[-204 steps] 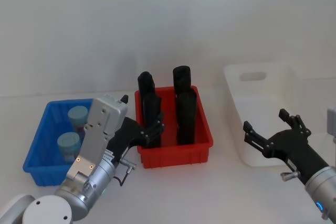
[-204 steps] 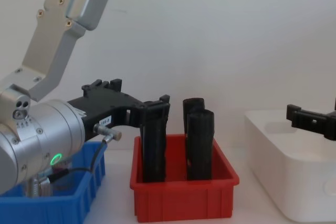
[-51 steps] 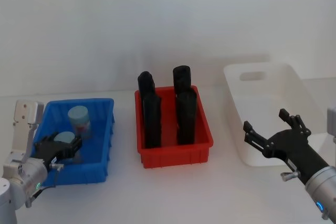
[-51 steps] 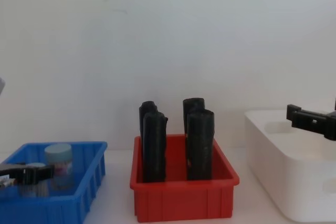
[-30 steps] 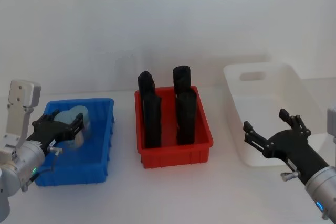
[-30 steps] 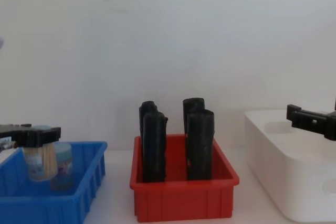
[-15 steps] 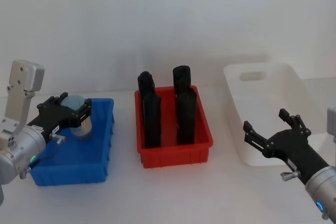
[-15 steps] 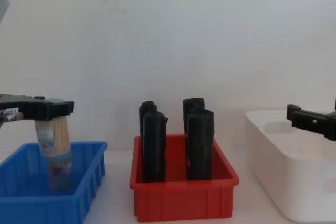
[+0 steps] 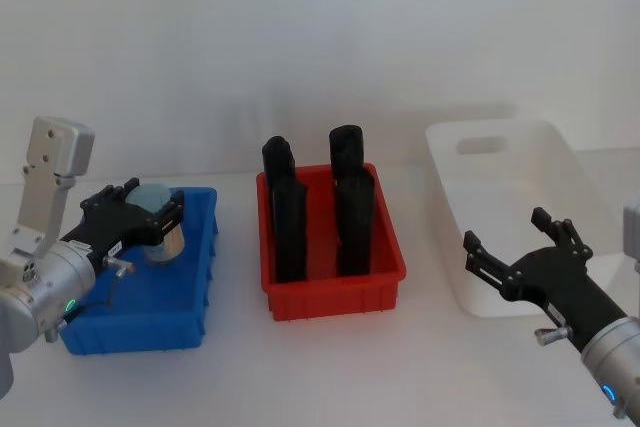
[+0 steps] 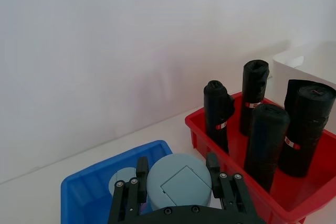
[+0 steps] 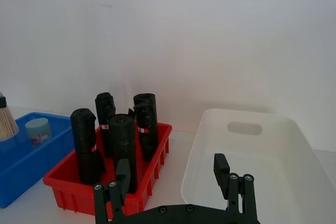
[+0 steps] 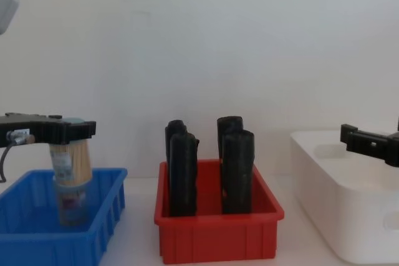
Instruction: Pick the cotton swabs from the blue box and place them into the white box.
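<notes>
White worktop: at the left, the left claw grips 1 jar of cotton swabs over the blue box, where a 2nd jar stands. Right of the red bin with 4 black rolls, the right claw hovers open at the white box.

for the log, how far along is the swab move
Done: nothing, the large white plastic tub looks empty. In hand: left gripper holds one clear blue-lidded swab jar above the low blue plastic bin. Left: deliver it, then the second jar inside. Right gripper idles open near the tub.
</notes>
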